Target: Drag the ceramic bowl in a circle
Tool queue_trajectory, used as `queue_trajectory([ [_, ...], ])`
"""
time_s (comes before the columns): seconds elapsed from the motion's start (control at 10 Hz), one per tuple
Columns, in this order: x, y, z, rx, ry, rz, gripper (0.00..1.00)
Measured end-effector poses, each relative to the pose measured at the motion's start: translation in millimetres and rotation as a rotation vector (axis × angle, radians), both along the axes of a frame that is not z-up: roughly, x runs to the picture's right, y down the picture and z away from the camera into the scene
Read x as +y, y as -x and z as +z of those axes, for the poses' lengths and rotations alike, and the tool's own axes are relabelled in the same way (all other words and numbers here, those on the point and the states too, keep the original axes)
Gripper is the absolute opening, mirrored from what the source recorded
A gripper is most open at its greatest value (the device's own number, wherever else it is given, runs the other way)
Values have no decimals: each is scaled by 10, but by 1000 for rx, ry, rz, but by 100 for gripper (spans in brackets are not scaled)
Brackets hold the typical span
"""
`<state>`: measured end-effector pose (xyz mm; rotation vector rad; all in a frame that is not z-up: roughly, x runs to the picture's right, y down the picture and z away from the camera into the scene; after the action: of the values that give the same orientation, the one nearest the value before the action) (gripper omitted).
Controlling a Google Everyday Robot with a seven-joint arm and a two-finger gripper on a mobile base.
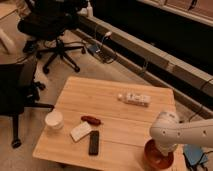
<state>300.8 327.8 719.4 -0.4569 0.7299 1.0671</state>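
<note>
Tool at ceramic bowl

Gripper hidden behind white arm; ceramic bowl partly covered, cut off by bottom edge.

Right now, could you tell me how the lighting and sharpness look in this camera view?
Camera view: warm, dim light, the background going dark; soft overall blur; the white arm glares brightest, covering the gripper over the ceramic bowl at the wooden table's near right corner; faint shadows beneath the black phone.
</note>
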Motion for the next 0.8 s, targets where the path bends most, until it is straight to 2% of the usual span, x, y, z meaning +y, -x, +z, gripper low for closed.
queue_trajectory([
  [0.3, 5, 689, -119, -148, -8, -58, 0],
  [0.6, -169, 1295, -242, -274, -47, -119, 0],
  [0.8, -257, 1623, -239, -339, -58, -153, 0],
])
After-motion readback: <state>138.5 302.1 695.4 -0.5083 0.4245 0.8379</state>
